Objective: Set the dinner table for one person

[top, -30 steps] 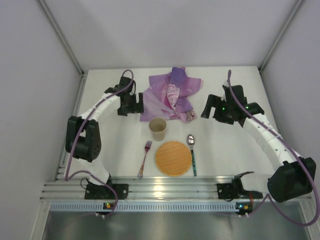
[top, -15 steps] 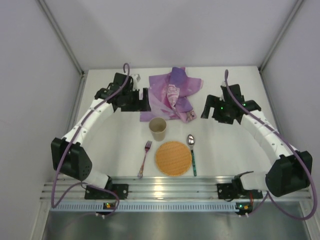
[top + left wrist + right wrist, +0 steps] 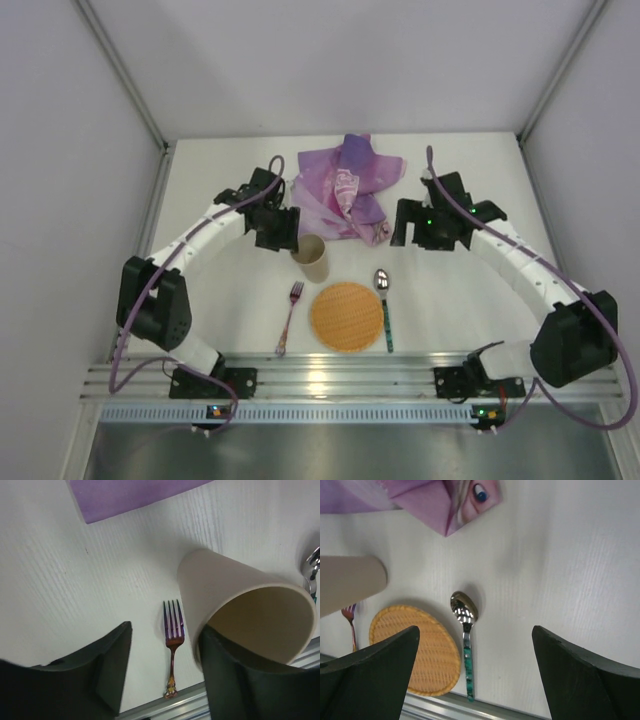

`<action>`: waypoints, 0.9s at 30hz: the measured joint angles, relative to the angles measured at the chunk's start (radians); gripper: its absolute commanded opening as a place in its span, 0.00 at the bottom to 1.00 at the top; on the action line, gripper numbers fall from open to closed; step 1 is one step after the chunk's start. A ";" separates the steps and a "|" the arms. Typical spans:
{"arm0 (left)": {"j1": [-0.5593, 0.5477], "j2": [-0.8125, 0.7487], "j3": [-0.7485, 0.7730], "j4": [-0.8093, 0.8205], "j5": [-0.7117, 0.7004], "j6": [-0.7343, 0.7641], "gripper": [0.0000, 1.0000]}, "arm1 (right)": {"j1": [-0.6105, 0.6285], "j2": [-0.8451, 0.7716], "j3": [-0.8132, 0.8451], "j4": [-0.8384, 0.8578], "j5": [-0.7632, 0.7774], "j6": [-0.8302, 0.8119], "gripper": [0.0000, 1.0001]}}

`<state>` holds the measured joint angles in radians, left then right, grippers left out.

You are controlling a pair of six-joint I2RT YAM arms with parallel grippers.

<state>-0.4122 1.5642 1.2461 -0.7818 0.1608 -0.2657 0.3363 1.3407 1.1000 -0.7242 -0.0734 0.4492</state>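
Note:
The white dinner table [image 3: 455, 290] holds a round woven orange plate [image 3: 346, 316] near the front. A purple fork [image 3: 290, 315] lies to its left and a green-handled spoon [image 3: 383, 300] to its right. A beige paper cup [image 3: 312, 260] stands tilted behind the plate. My left gripper [image 3: 288, 234] is open, and its right finger touches the cup's rim [image 3: 225, 590]. The fork [image 3: 171, 630] shows between its fingers. My right gripper [image 3: 405, 225] is open and empty, over bare table, behind and to the right of the spoon [image 3: 465, 615] and the plate [image 3: 420, 650].
A crumpled purple printed cloth [image 3: 342, 190] lies at the back centre, also seen in the left wrist view [image 3: 125, 495] and the right wrist view [image 3: 420, 495]. A ribbed aluminium rail [image 3: 320, 380] edges the front. Grey walls close the sides and back.
My left gripper swung right and nearer, up against the cup, which went from upright to tilted. My right gripper moved a little left toward the cloth's corner.

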 measured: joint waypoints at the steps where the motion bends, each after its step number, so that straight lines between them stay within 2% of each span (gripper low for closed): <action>1: 0.000 0.013 0.000 0.005 -0.001 0.002 0.45 | 0.029 0.000 0.000 -0.001 -0.002 -0.009 0.95; 3: 0.000 0.042 0.000 0.022 -0.001 0.000 0.34 | 0.095 0.000 -0.001 -0.001 -0.010 -0.016 0.93; 4: 0.000 0.058 0.000 0.032 0.003 0.000 0.20 | 0.121 -0.001 -0.006 0.004 -0.017 -0.017 0.93; 6: 0.000 0.087 0.001 0.046 0.009 0.002 0.11 | 0.187 -0.002 -0.027 0.012 -0.026 -0.011 0.91; 7: 0.000 0.098 0.005 0.056 0.035 -0.002 0.00 | 0.216 0.000 -0.040 0.014 -0.029 -0.009 0.89; 13: -0.002 0.142 0.068 0.051 0.029 0.011 0.00 | 0.324 0.079 -0.053 0.010 -0.017 0.000 0.87; 17: 0.023 0.148 0.119 0.009 -0.131 0.019 0.00 | 0.335 0.116 -0.045 0.002 0.002 -0.003 0.87; 23: 0.173 0.148 0.142 -0.044 -0.348 0.002 0.00 | 0.372 0.136 0.043 -0.008 0.031 -0.024 0.87; 27: 0.282 0.146 0.143 -0.061 -0.434 -0.021 0.00 | 0.419 0.150 0.080 -0.006 0.038 -0.060 0.87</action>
<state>-0.1303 1.7100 1.3895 -0.8433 -0.2729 -0.2871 0.7551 1.4910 1.1797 -0.7307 -0.0353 0.3897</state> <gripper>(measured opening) 0.111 0.872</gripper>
